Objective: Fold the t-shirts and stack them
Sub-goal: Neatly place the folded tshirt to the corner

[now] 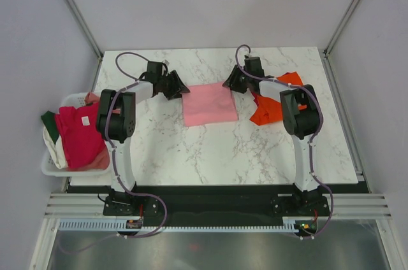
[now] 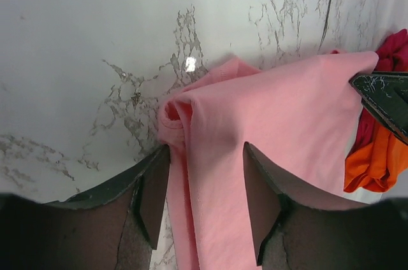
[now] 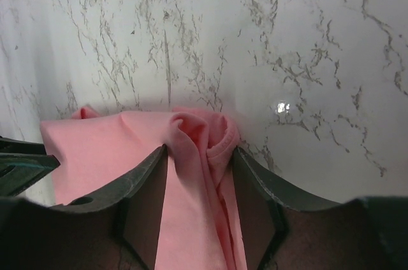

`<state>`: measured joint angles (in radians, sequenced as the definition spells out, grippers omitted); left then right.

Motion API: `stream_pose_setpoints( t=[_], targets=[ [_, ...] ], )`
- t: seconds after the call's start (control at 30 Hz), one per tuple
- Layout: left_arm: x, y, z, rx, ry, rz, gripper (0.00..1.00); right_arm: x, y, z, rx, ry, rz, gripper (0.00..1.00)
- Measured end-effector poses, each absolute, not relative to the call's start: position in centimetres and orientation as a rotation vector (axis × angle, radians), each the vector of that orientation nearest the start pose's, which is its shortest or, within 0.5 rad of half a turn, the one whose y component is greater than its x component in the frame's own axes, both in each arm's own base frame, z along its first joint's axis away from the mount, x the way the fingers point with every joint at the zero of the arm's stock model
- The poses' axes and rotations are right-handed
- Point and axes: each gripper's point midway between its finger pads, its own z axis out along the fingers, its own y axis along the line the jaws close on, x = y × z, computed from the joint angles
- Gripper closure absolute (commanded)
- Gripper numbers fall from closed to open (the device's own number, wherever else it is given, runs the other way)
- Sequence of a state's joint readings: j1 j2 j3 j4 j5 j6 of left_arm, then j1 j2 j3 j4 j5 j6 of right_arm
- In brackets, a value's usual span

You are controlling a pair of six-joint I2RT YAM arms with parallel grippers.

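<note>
Light pink t-shirt (image 1: 210, 106), folded, on marble worktop (image 1: 191, 149). Left pincer (image 2: 205, 153) and right pincer (image 3: 199, 152): each half-open astride a far corner, cloth between jaws.

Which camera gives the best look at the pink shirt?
The top view: the pink shirt shows there whole, a folded rectangle lying flat. Each wrist view shows one bunched corner of it up close and the far edge across to the other gripper, with the near part cut off.
</note>
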<state>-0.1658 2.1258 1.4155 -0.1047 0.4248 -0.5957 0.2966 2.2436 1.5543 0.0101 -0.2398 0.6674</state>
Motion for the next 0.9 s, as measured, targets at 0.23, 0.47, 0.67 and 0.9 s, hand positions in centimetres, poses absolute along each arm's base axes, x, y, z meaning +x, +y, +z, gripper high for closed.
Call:
stream_pose_setpoints(
  t=[0.23,0.47,0.67,0.9],
  targets=[
    [49.7,-17.8,3.3,-0.352,2.459,-0.855,0.61,53.6,23.2,3.2,0.307,2.352,0.748,0.64],
    [50.8,-18.6,2.6,-0.349,2.472,-0.850,0.98,54.1,23.8,2.7,0.260,2.381,0.669,1.00],
    [50.6,-19.2,2.7,-0.339,2.484,-0.838,0.98,53.2,25.8,2.8,0.147,2.385,0.626,1.00],
    [47.9,-19.6,5.7,-0.291,2.476,-0.830,0.98,49.8,24.7,5.5,0.073,2.374,0.571,1.00]
  ],
)
